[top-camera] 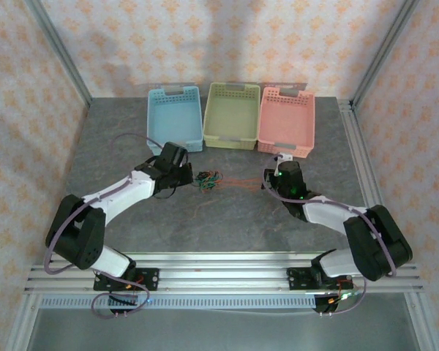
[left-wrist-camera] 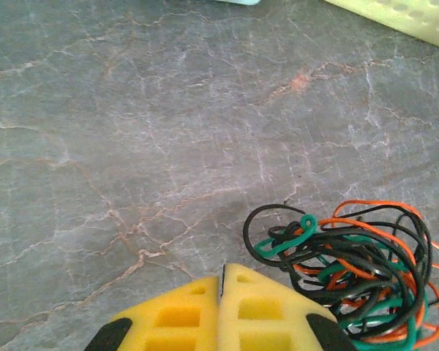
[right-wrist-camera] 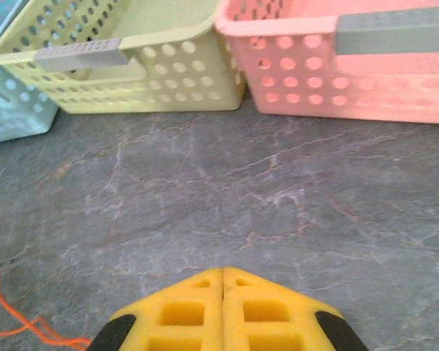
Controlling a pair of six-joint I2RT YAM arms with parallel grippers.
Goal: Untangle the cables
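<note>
Black, green, orange cables [left-wrist-camera: 351,270] tangled in loose clump beside left pincer [left-wrist-camera: 221,272], closed; right pincer [right-wrist-camera: 223,274] closed.

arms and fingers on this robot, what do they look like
The left arm and right arm both have black joint housings joined by white shells, with a thin lilac hose looping alongside. The left fingers are bright yellow wedges with square cut-outs and black patches at their outer corners; the right fingers match.

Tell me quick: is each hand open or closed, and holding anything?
Left hand: closed, nothing seen in it; cables lie beside it.
Right hand: closed, holding the orange cables.
</note>
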